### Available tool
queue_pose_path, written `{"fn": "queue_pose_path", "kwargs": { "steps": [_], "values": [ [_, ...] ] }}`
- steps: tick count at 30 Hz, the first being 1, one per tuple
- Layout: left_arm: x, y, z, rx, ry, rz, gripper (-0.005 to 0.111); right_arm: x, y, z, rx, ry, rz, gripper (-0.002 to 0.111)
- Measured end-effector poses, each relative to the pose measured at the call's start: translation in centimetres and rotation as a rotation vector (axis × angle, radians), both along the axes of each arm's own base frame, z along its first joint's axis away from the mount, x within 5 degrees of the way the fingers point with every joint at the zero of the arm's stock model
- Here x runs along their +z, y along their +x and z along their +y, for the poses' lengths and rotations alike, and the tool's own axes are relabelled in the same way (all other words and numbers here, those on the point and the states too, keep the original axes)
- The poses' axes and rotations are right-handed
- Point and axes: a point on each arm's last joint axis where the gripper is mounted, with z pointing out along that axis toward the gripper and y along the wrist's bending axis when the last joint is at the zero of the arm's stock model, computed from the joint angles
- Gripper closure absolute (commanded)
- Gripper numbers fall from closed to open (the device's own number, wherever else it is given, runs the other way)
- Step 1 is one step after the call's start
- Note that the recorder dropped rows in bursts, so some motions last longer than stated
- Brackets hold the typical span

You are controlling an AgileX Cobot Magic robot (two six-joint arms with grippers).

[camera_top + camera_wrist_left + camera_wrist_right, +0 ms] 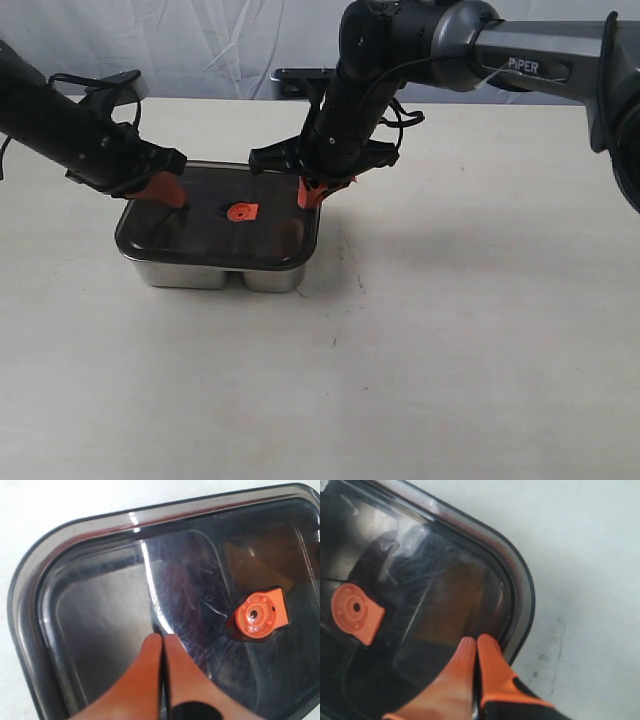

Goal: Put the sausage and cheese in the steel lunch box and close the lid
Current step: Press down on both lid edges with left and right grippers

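Lid [200, 228] sits on the steel lunch box [185, 276], left of centre; we set our left gripper [169, 192] and right gripper [310, 196], both pressed together and empty, on its far corners, likely to seat it.

Bright, even overhead light; soft shadows right of steel lunch box [215, 272] on worktop [450, 330]. Glare streaks across lid [150, 580]. Wrist views slightly soft.

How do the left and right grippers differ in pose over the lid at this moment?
The left gripper lies low and slanted, tips at the lid's left part; the right gripper points steeply down at the lid's right edge. Both are shut and orange-tipped, either side of the valve tab.
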Motion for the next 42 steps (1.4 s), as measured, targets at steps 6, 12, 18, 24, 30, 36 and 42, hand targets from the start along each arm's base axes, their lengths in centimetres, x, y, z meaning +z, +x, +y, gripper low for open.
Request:
{"fn": "queue_pose_path", "kwargs": {
  "steps": [6, 12, 18, 24, 30, 36, 42],
  "values": [
    [0.0, 0.0, 0.2, 0.016, 0.017, 0.023, 0.107, -0.3, 0.0, 0.1, 0.003, -0.008, 0.015, 0.108],
    [0.0, 0.0, 0.2, 0.018, 0.019, 0.027, 0.107, -0.4, 0.0, 0.1, 0.005, -0.009, 0.016, 0.108],
    [0.0, 0.0, 0.2, 0.018, 0.019, 0.028, 0.107, -0.5, 0.0, 0.1, 0.006, -0.011, 0.016, 0.108],
    [0.2, 0.0, 0.0, 0.002, 0.003, 0.016, 0.107, -0.4, 0.0, 0.1, 0.008, -0.013, 0.016, 0.108],
    [1.5, -0.4, 0.4, -0.037, 0.051, -0.05, 0.107, 0.1, 0.2, -0.1, 0.016, -0.017, -0.021, 0.108],
    [2.3, -0.7, 1.0, -0.056, 0.105, -0.092, 0.107, 1.6, 0.1, -0.4, 0.02, -0.009, -0.061, 0.108],
    [2.4, -0.4, 2.3, -0.025, 0.141, -0.128, 0.107, 3.1, 0.0, -0.5, 0.02, 0.009, -0.09, 0.108]
  ]
}}
